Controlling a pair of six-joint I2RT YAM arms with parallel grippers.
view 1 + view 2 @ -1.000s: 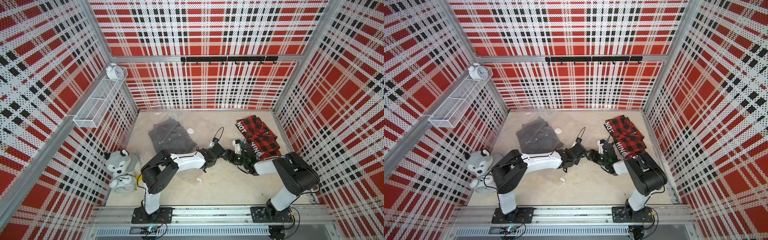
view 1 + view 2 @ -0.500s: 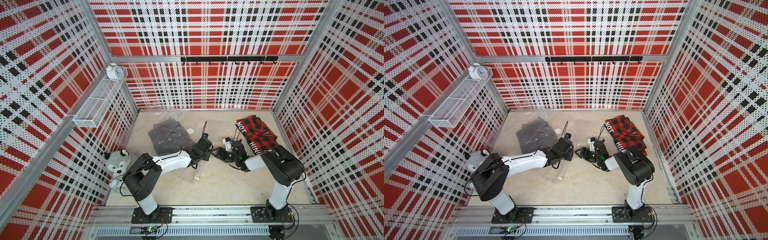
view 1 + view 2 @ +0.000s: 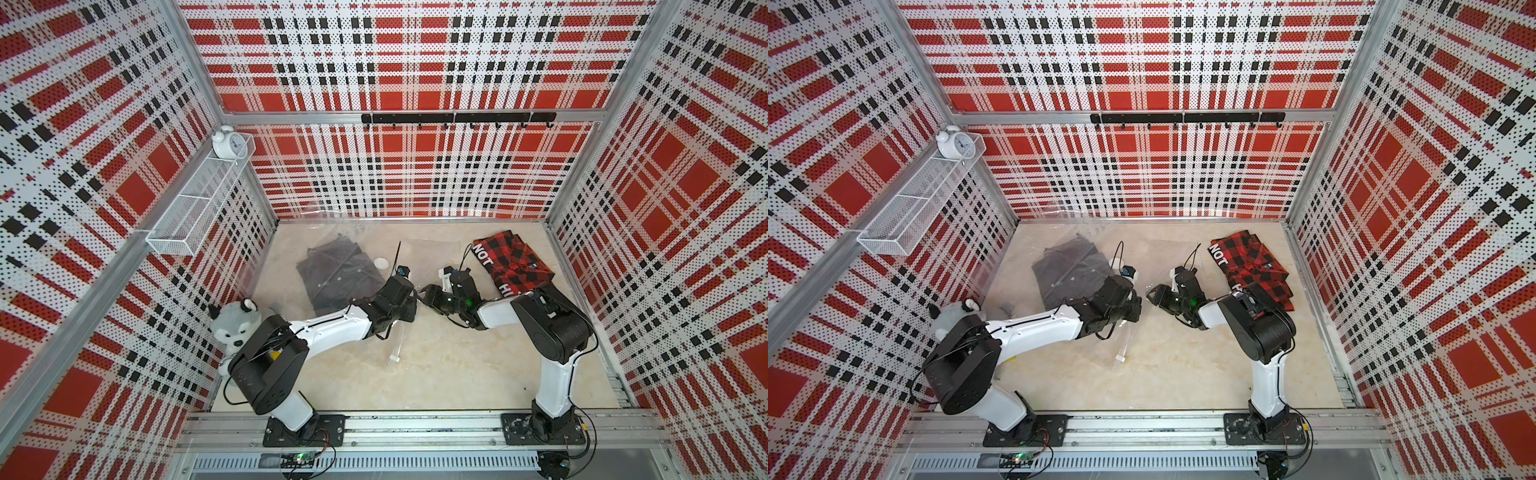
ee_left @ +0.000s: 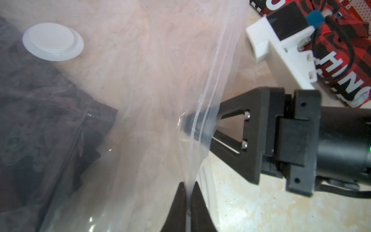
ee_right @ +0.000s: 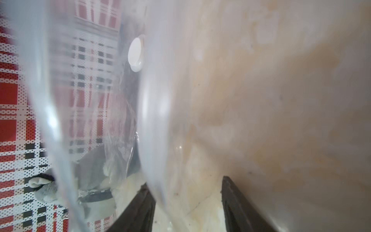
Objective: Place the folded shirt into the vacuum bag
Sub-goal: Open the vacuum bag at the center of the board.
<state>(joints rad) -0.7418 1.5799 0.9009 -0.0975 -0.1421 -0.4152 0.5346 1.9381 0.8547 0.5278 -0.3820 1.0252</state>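
The vacuum bag (image 3: 361, 245) (image 3: 1142, 257) lies clear and crinkled across the back left of the table. Its round white valve (image 3: 381, 263) (image 4: 53, 41) (image 5: 136, 53) faces up. A dark grey shirt (image 3: 336, 274) (image 4: 40, 120) lies inside it. The folded shirt (image 3: 513, 262) (image 3: 1254, 266) (image 4: 357, 40), red and black plaid with white lettering, lies outside the bag at the back right. My left gripper (image 3: 415, 298) (image 4: 187, 183) is shut on the bag's mouth edge at mid-table. My right gripper (image 3: 430, 293) (image 5: 185, 180) faces it, open, with loose bag film between its fingers.
The bag's small white zip clip (image 3: 395, 358) lies toward the table's front. A grey husky plush (image 3: 237, 328) sits at the left wall by my left arm. A wire shelf (image 3: 199, 208) with a white alarm clock (image 3: 227, 143) hangs on that wall.
Both grippers have shifted a little to the left with the bag's edge. My left arm's elbow has swung out toward the plush. The right jaws stand narrower than before.
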